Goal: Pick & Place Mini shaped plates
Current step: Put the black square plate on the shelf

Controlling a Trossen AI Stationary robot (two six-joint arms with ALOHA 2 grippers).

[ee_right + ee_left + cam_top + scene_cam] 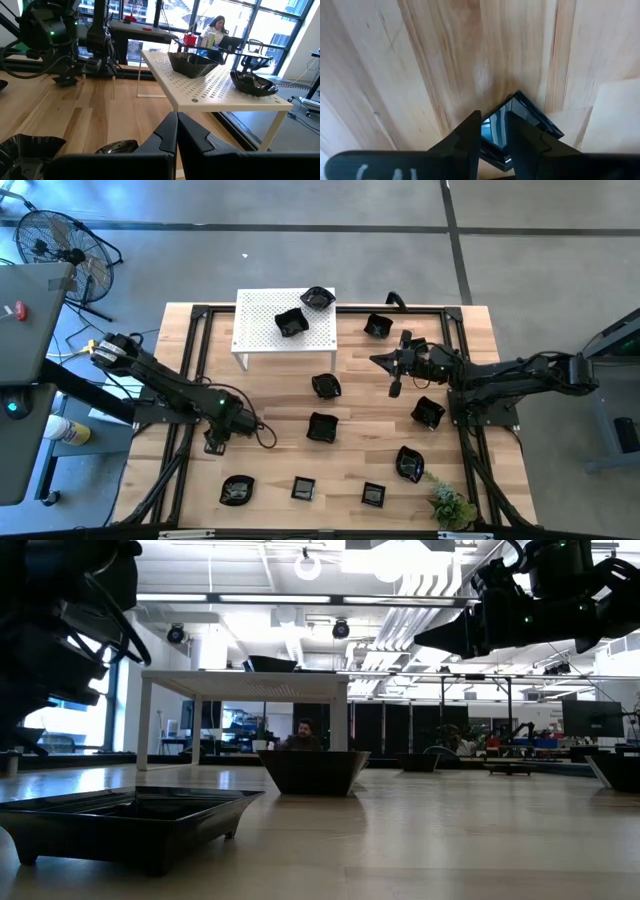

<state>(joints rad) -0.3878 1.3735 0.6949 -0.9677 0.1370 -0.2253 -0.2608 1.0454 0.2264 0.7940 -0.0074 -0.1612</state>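
Several small glossy black plates lie scattered on the wooden table (260,395), among them ones at mid-table (321,427) and on the right (428,412). Two more (291,322) (317,298) rest on the white perforated platform (260,345); the right wrist view shows them too (192,64) (252,82). My left gripper (215,442) is low over the table's left part, part open around the rim of a square plate (535,117). My right gripper (380,361) hangs shut in the air right of the platform, holding nothing (177,120), high in the low view (440,638). My left gripper (493,122) comes at the square plate from above, pointing down. Its fingers (470,130) straddle the plate's rim near one corner (516,97), one finger over the hollow and one at the outer side. Whether the plate is lifted or rests on the wood, I cannot tell.
A row of plates lies along the near edge (237,489) (303,488) (373,494), with a small green plant (452,505) at the near right corner. A black frame (200,310) borders the table. A person sits at a desk beyond the table (217,25).
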